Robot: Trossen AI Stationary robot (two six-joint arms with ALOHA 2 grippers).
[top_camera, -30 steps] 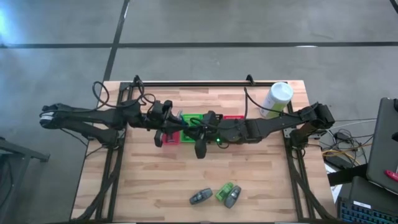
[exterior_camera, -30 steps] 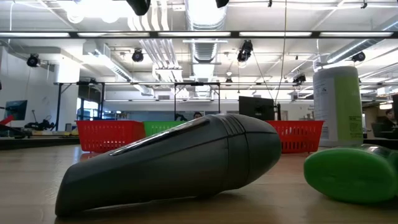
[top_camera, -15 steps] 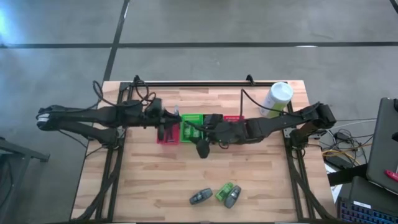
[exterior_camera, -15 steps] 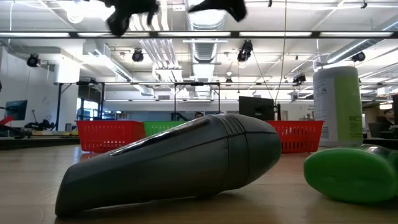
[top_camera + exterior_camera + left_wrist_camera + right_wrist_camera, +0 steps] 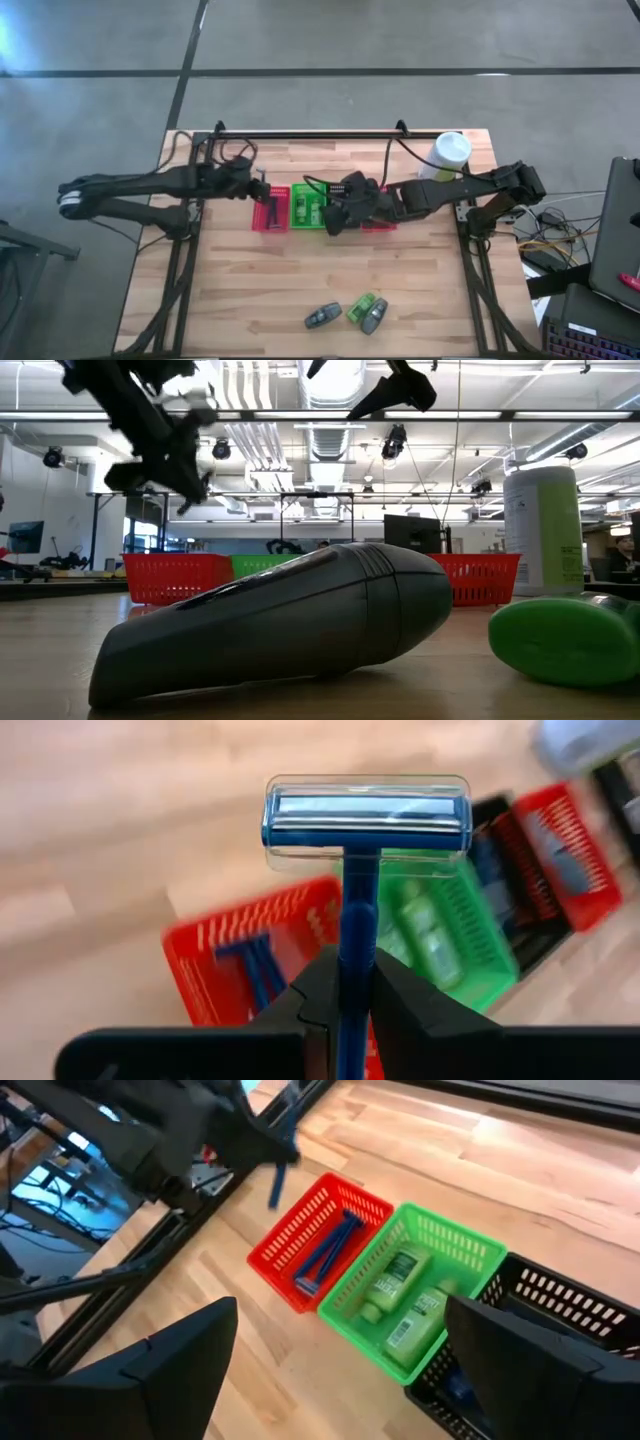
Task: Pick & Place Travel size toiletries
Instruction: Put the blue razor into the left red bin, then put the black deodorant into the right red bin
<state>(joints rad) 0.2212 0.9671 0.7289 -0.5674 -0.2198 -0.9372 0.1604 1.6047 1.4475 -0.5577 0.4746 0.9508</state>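
Note:
My left gripper point(image 5: 262, 189) is shut on a blue razor point(image 5: 366, 818) and hovers above the far left side of the red basket point(image 5: 272, 211). That basket holds more blue razors point(image 5: 325, 1252). Beside it, the green basket point(image 5: 425, 1295) holds green bottles. My right gripper point(image 5: 336, 214) stands open above the black basket point(image 5: 560, 1325), with nothing between its fingers. Two grey mini bottles point(image 5: 322, 318) and a green packet point(image 5: 361, 306) lie on the table near its front edge. My left gripper pinches the razor's thin handle point(image 5: 350, 982) between its two fingers. The handle runs across the fingers, at their tips. The capped head point(image 5: 366, 818) is at the free end. The razor point(image 5: 275, 1180) hangs clear above the red basket, roughly upright, head up.
A tall white-and-green canister point(image 5: 446, 158) stands at the far right of the table. A second red basket point(image 5: 378, 218) sits to the right of the black one. Bare wood lies between the row of baskets and the items at the front edge.
My right gripper has drawn back from in front of the baskets toward the far right, over the black basket, and its fingers now stand wider apart. My left gripper has shifted slightly toward the far edge with the razor and shows lower in the low view.

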